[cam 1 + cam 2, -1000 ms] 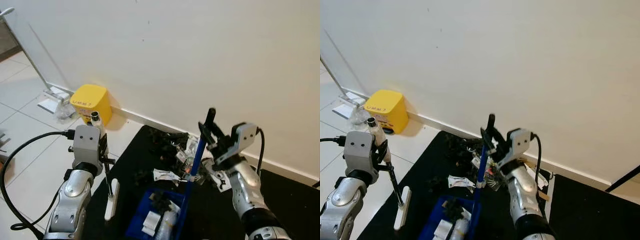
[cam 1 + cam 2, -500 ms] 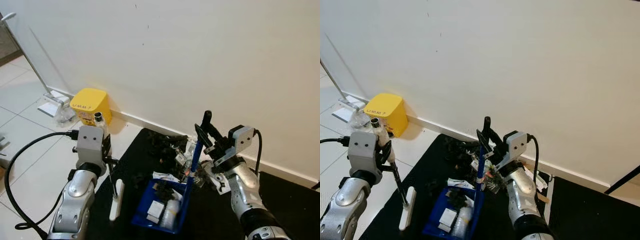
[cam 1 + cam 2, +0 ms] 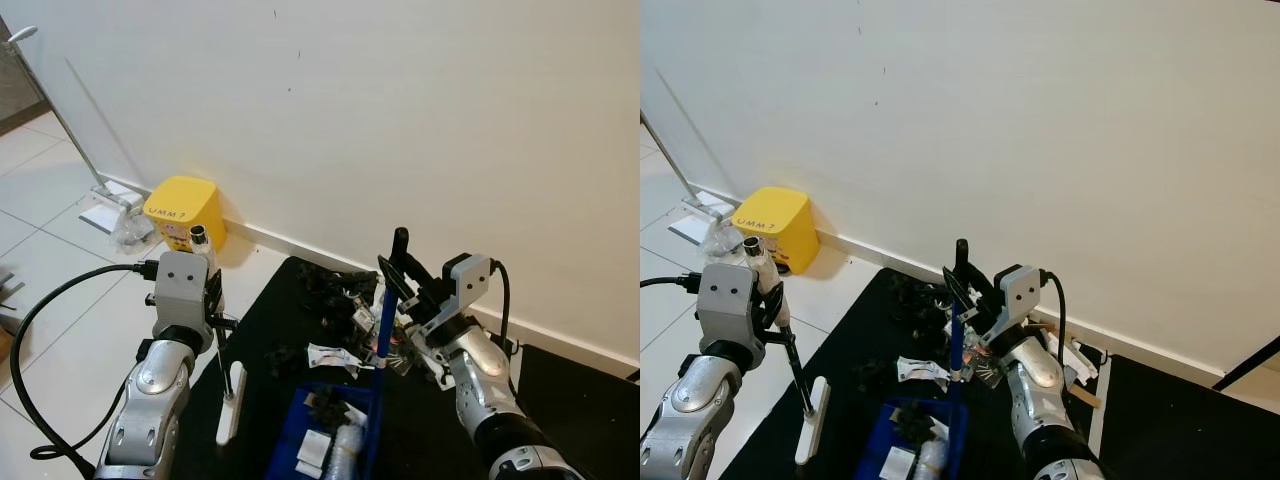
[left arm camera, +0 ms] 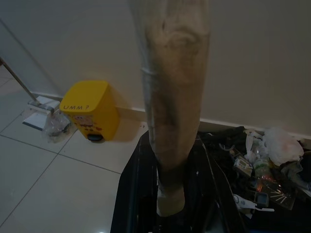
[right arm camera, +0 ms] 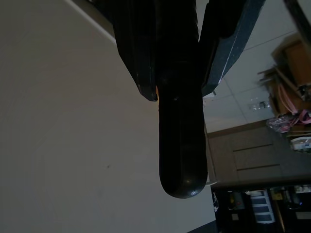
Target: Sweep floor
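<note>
Blue plastic marks the dustpan (image 3: 335, 440), whose upright handle (image 3: 385, 310) is clamped between the closed fingers of the right gripper (image 3: 400, 275) in the left eye view; white and black scraps are held in the pan, its lower edge cut off by the frame. On the black mat (image 3: 290, 330), a litter pile (image 3: 345, 295) is seen by the wall. The broom stick (image 3: 790, 350) is gripped by the closed left gripper (image 3: 765, 295) in the right eye view, its white head (image 3: 812, 420) resting at the mat's edge, a yellow bin (image 3: 775, 228) beyond. Through the left wrist view, a taped stick (image 4: 172, 111) is seen between dark, hard-to-read fingers. Through the right wrist view, a black handle tip (image 5: 182, 160) protrudes from clamped fingers.
</note>
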{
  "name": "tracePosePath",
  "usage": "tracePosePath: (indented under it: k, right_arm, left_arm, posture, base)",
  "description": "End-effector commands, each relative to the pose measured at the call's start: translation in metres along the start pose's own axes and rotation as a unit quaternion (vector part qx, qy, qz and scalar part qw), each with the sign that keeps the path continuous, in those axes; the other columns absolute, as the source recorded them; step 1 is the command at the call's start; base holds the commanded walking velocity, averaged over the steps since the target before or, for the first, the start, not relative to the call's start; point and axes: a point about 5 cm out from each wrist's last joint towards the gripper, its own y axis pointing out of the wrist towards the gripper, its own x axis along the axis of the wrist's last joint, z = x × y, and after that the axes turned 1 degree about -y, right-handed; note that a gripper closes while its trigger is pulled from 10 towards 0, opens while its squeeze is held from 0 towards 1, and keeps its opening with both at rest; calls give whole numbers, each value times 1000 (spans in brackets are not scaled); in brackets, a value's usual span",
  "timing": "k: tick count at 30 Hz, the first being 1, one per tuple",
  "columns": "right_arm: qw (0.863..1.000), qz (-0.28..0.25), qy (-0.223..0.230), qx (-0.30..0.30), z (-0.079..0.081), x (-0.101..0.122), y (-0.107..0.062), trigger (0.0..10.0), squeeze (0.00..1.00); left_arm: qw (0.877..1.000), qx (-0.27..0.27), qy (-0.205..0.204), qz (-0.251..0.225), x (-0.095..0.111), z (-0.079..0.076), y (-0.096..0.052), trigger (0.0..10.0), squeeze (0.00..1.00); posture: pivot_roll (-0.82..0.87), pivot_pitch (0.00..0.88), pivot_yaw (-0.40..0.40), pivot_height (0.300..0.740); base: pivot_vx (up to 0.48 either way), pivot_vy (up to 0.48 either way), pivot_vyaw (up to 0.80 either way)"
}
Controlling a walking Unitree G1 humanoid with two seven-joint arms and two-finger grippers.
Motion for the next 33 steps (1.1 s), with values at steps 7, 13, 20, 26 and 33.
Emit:
tracePosePath:
  k: [7, 13, 20, 26, 33]
  right_arm:
    - [993, -100, -50, -43, -22, 44, 12, 10000, 0]
    - [990, -124, -64, -30, -30, 62, 7, 10000, 0]
    - [989, -133, -62, -12, -23, 66, 18, 10000, 0]
    - [989, -133, -57, -1, -17, 67, 21, 10000, 0]
    - [990, -131, -52, 0, -16, 66, 21, 10000, 0]
  left_arm:
    - [999, 32, -12, -8, 7, 9, 1, 10000, 0]
    - [998, 54, -44, -4, 8, 15, 0, 10000, 0]
    - [997, 41, -58, -6, 12, 8, 4, 10000, 0]
    - [997, 39, -62, -4, 13, 7, 3, 10000, 0]
    - [997, 37, -60, 10, 8, 6, -1, 10000, 0]
  posture:
    - [143, 85, 27, 740]
    - [124, 85, 28, 740]
    - [126, 82, 28, 740]
    - [132, 81, 24, 740]
    - [133, 83, 22, 740]
  base:
    - [0, 0, 0]
    - [0, 0, 0]
    - [0, 0, 0]
    - [0, 0, 0]
    - [0, 0, 0]
